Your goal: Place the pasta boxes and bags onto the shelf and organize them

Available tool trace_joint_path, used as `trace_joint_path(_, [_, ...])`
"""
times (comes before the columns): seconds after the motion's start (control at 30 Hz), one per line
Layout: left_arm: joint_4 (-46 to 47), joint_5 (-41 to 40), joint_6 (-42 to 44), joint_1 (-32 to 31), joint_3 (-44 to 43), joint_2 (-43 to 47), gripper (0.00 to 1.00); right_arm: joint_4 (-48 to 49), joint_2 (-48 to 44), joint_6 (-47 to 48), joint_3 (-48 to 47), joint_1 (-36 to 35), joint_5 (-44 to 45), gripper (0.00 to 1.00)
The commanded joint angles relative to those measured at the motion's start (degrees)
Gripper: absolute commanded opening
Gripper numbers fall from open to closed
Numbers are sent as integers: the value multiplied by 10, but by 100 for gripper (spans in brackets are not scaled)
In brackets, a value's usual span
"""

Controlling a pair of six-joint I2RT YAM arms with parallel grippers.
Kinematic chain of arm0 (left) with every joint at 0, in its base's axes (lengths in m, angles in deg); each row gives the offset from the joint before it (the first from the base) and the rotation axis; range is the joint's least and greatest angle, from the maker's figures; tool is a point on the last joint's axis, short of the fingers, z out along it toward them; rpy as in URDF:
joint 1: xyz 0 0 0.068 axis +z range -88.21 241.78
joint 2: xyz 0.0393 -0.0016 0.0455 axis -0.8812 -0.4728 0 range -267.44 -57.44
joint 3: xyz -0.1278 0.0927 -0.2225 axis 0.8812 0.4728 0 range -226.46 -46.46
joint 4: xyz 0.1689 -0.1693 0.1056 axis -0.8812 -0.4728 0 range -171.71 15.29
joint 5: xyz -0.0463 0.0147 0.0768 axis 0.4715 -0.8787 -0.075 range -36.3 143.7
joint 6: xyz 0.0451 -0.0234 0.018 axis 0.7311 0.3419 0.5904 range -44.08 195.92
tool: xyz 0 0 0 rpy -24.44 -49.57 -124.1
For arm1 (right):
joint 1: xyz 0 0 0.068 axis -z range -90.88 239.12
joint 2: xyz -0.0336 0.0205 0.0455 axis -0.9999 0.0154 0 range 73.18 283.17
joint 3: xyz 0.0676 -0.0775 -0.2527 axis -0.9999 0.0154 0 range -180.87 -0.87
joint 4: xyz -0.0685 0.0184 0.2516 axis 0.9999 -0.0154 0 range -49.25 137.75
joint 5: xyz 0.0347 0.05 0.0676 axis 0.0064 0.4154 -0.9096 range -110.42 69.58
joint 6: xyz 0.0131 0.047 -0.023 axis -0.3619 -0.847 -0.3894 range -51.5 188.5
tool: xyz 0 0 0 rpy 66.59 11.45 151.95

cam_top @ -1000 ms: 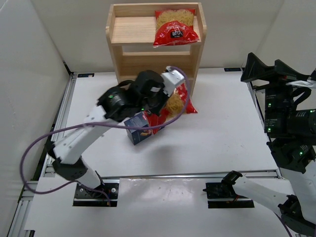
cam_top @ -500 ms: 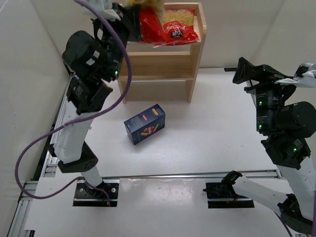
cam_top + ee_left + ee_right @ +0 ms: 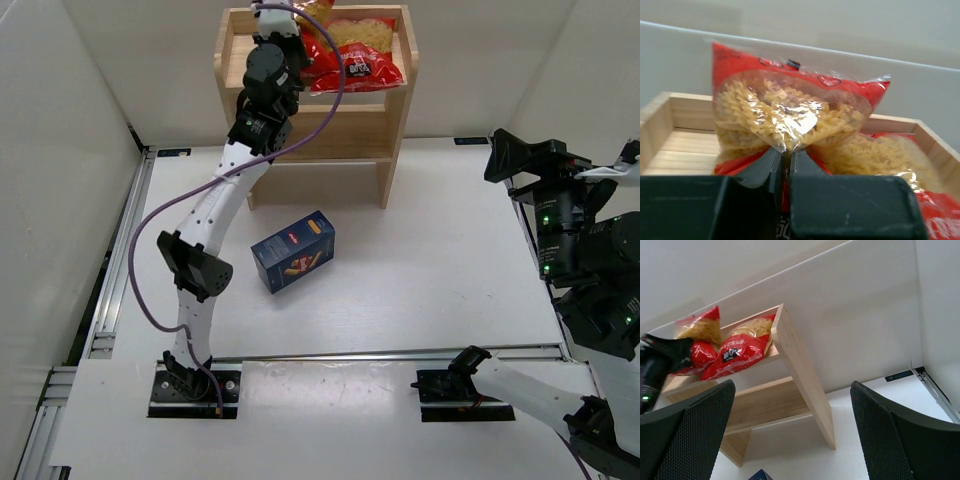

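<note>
One bag (image 3: 360,62) is set on the shelf (image 3: 396,110) just right of the left tool (image 3: 786,159), which is clamped on the second bag (image 3: 790,107). The box (image 3: 293,250) is left below. The right tool (image 3: 792,432) is held apart.

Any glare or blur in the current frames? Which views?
Left wrist: left gripper blurred up close, glare spots on the held bag. Right wrist: right gripper dark and soft, shelf sharp. Top external: even light, box sharp.
</note>
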Motion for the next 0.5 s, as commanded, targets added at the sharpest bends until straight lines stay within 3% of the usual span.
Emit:
trace_joint_path(0.0, [163, 31, -2, 0, -20, 42, 10, -36, -3, -18, -24, -1, 8, 100])
trace_joint_path(0.47, [156, -19, -2, 11, 33, 72, 10, -41, 14, -24, -19, -1, -10, 100])
